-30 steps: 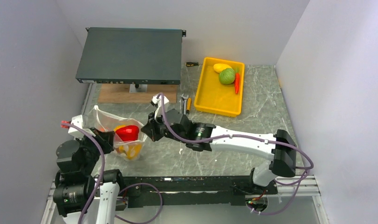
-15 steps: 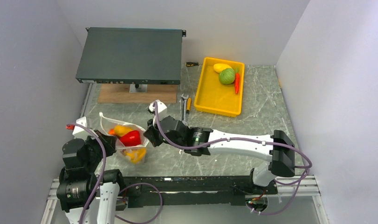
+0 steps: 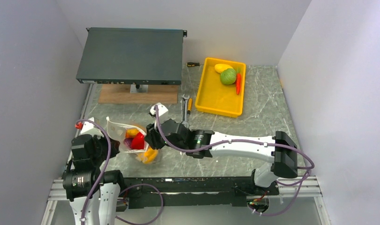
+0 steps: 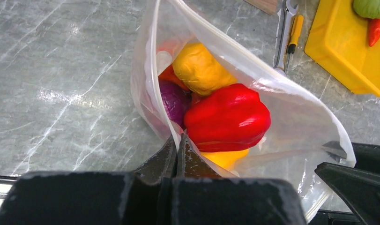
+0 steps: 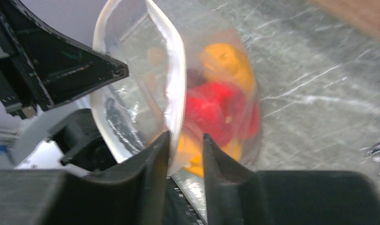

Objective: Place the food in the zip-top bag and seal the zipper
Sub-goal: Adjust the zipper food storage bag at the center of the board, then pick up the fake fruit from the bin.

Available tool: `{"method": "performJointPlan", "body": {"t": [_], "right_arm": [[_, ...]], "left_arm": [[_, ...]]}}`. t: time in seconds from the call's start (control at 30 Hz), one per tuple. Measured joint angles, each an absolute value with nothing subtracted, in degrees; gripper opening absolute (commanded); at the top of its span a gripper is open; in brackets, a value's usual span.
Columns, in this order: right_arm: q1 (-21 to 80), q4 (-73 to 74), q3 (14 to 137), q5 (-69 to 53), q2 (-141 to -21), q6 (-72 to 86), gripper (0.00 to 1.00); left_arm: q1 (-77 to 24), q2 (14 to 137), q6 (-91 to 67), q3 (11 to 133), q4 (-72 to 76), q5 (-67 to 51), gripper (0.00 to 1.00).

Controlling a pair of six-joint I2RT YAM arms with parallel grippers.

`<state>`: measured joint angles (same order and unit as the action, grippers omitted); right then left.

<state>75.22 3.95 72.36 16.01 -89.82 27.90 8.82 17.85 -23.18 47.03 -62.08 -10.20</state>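
The clear zip-top bag (image 3: 127,140) hangs between my two grippers near the table's front left. It holds a red pepper (image 4: 227,117), a yellow fruit (image 4: 199,70), a purple piece (image 4: 174,101) and an orange piece (image 3: 150,154). My left gripper (image 4: 178,140) is shut on the bag's near mouth edge. The whitish zipper (image 4: 150,51) runs up from it. My right gripper (image 5: 185,140) stands slightly open, with the bag's rim (image 5: 176,93) hanging between its fingers. A yellow fruit (image 3: 222,68), green cabbage (image 3: 228,76) and carrot (image 3: 238,83) lie in the yellow tray (image 3: 216,101).
A dark rack unit (image 3: 131,55) sits on a wooden board (image 3: 131,95) at the back left. A wrench and a screwdriver (image 3: 188,104) lie left of the tray, and another screwdriver (image 3: 193,64) lies by its back left corner. Walls close in on both sides.
The bag and the left gripper have moved down. The bag now hangs lower and more bunched, with the food shifted inside.
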Motion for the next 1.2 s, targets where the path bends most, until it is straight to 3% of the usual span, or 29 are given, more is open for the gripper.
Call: {"method": "performJointPlan", "body": {"t": [0.27,0.47,0.63,0.9,1.2], "right_arm": [[75.20,8.34,73.60,20.62,-85.73,22.76,0.66],[72.01,7.55,71.16,27.09,-76.73,18.63,0.69],[60.34,6.72,67.96,32.73,-74.94,17.91,0.74],[44.77,5.10,67.66,43.00,-87.13,10.41,0.81],[29.69,3.07,87.57,39.53,-114.37,-7.22,0.83]], "left_arm": [[8.82,20.97,-22.20,46.19,-61.14,-10.81,0.00],[9.39,21.10,-21.85,45.98,-60.73,-11.29,0.00],[10.44,19.94,-21.67,45.95,-60.71,-11.92,0.00],[12.38,19.86,-20.71,45.87,-60.66,-13.76,0.00],[18.48,20.69,-18.20,45.21,-60.27,-18.81,0.00]]}}
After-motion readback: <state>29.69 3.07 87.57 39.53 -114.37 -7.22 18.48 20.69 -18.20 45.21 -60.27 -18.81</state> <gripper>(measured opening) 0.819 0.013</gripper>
